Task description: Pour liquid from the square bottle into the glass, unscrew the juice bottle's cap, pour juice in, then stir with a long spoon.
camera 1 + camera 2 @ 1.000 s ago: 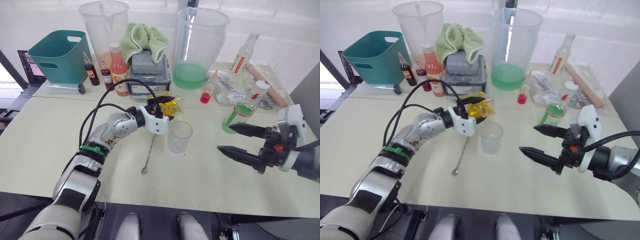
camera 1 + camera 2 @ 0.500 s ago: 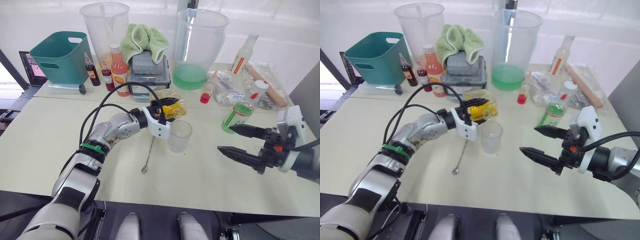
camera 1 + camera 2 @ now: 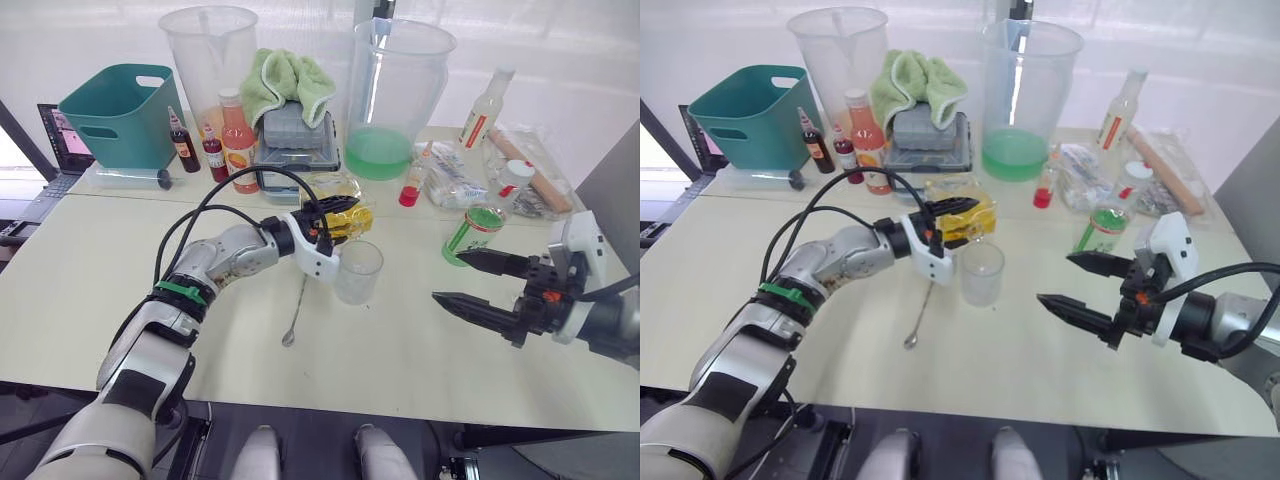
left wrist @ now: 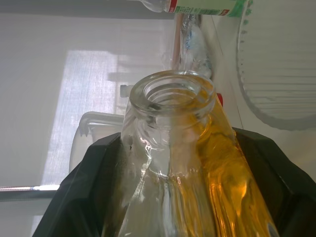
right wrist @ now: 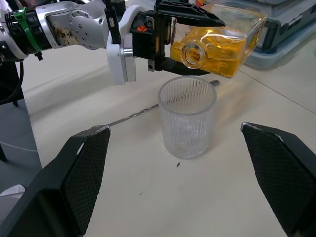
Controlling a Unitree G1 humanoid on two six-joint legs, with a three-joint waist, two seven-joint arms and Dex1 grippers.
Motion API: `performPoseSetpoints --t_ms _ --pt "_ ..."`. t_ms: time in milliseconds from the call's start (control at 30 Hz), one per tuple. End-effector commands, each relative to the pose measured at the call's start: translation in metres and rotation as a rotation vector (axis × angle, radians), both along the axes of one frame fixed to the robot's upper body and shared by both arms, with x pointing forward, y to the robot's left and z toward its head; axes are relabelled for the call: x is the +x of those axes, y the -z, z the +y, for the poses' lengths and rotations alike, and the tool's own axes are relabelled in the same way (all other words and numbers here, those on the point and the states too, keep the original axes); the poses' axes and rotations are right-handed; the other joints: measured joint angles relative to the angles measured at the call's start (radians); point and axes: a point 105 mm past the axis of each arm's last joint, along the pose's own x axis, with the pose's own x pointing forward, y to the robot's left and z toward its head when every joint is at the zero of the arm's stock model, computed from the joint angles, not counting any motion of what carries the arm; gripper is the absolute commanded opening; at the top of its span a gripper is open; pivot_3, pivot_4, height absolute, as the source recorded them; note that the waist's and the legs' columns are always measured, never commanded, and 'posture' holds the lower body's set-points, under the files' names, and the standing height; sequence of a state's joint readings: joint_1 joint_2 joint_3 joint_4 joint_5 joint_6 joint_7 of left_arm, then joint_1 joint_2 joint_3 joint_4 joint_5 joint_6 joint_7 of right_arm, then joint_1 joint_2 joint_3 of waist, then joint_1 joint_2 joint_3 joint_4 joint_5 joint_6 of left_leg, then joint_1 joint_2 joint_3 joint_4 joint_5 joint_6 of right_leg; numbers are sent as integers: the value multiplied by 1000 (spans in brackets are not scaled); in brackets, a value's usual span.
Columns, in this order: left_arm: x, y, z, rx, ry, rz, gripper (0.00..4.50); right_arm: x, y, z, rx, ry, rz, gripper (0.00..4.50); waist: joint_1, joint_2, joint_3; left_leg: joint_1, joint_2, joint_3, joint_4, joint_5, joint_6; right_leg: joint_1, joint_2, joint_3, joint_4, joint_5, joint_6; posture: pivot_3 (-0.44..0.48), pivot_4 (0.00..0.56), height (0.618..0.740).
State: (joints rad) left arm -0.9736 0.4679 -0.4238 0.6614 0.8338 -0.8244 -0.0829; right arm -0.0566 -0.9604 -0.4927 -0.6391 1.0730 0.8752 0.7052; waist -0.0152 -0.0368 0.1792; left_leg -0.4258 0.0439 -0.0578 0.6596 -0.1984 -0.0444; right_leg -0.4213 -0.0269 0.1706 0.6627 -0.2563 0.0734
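My left gripper [image 3: 340,214] is shut on the square bottle [image 3: 338,210], its black fingers on the flat sides. The bottle of yellow liquid lies tipped on its side, its uncapped neck [image 5: 190,55] just above and beside the rim of the glass [image 3: 358,272]. No stream shows, and the glass [image 5: 186,116] looks empty. The long spoon [image 3: 297,308] lies flat on the table left of the glass. The juice bottle [image 3: 472,232] stands at the right, with the white cap [image 3: 516,170] on it. My right gripper [image 3: 450,276] hovers open right of the glass, in front of the juice bottle.
Along the back stand two big clear pitchers [image 3: 208,55] [image 3: 398,90], one holding green liquid. There is also a teal bin [image 3: 118,112], an orange-pink bottle [image 3: 236,135], small dark red bottles [image 3: 183,145], a green cloth on a grey box [image 3: 295,125] and packets at the back right [image 3: 450,180].
My left gripper has carried the square bottle to the right, closer to the glass, and tipped it further. The right gripper has hardly moved.
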Motion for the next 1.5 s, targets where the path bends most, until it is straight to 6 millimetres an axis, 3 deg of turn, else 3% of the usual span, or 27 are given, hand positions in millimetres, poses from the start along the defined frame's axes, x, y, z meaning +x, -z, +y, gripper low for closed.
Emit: performPoseSetpoints --t_ms 33,1500 --pt "-11 -44 -10 -88 67 -163 2821 0 -10 2 -7 -2 -64 4500 0 0 0 0 0 0 0 0 0 0 0 0 0 0 0 0 150 728" --pt "-18 -46 -18 -37 85 -302 2821 8 -11 4 -12 -11 -80 4500 1 0 0 0 0 0 0 0 0 0 0 0 0 0 0 0 150 728"
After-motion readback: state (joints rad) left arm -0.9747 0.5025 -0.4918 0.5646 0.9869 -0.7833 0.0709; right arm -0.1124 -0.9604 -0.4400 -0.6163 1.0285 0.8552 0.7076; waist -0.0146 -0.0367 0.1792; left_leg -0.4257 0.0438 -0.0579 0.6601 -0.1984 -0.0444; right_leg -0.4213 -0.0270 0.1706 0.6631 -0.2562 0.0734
